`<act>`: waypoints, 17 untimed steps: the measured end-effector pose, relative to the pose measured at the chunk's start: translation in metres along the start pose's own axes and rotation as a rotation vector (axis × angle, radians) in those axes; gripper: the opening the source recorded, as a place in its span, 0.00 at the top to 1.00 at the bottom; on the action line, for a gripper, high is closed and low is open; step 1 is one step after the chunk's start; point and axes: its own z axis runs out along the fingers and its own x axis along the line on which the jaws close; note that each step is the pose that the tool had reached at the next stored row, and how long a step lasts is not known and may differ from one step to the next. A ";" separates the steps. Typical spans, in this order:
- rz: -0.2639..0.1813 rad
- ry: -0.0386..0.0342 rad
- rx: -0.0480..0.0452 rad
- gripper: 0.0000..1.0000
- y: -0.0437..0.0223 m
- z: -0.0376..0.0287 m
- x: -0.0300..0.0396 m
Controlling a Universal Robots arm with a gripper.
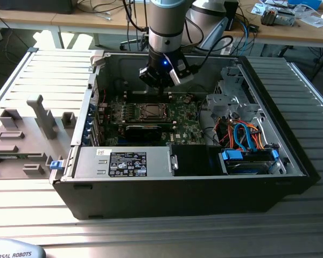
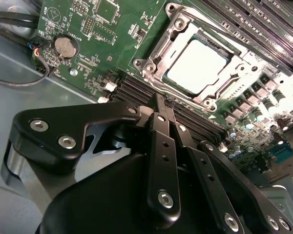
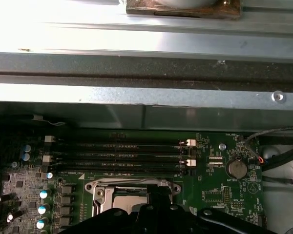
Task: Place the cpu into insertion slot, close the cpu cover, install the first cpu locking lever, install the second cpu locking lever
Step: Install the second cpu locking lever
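**CPU seated in socket, cover down, gripper closed above the board**

We record the cpu [image 2: 198, 67], a flat square chip with a pale, dull metal top, lying in the insertion slot [image 2: 154, 46] on the green circuit board [image 2: 88, 34]. We see the cpu cover [image 2: 237, 66], a thin silvery stamped frame with a square window, lying flat around the chip, its corners fixed by bright round screw heads. In the exterior view the same socket [image 1: 151, 111] shows as a small grey square in the middle of the board.

Just beside the socket we note long narrow black memory slots [image 3: 122, 156] with white end clips, and further off a round silver coin battery [image 2: 66, 46].

The gripper [image 2: 162, 100], matte black with bolted link arms, hangs over the memory slots near the socket; its two slim fingers [image 2: 158, 109] meet at the tips, pressed together with nothing between them. In the exterior view it [image 1: 160, 86] stands under the grey arm, above the board's far edge.

Around all this we list the open computer case [image 1: 290, 156] of grey sheet metal, with orange and blue cables [image 1: 242, 134], set on a ribbed metal table [image 1: 54, 70].
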 end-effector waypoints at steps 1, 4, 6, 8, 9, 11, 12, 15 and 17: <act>0.000 0.0000 0.0000 0.89 0.0000 -0.0004 0.0000; 0.000 0.0000 0.0008 0.89 0.0002 -0.0021 -0.0001; 0.000 -0.0001 0.0010 0.89 0.0003 -0.0025 -0.0001; 0.000 0.0001 0.0023 0.89 0.0003 -0.0031 -0.0002; 0.000 0.0000 0.0025 0.89 0.0003 -0.0032 -0.0002; 0.000 0.0002 0.0031 0.89 -0.0008 -0.0036 0.0000; 0.000 0.0001 0.0030 0.89 -0.0015 -0.0036 0.0000; 0.000 0.0002 0.0029 0.89 -0.0046 -0.0042 0.0000; 0.000 0.0001 0.0029 0.89 -0.0065 -0.0045 0.0001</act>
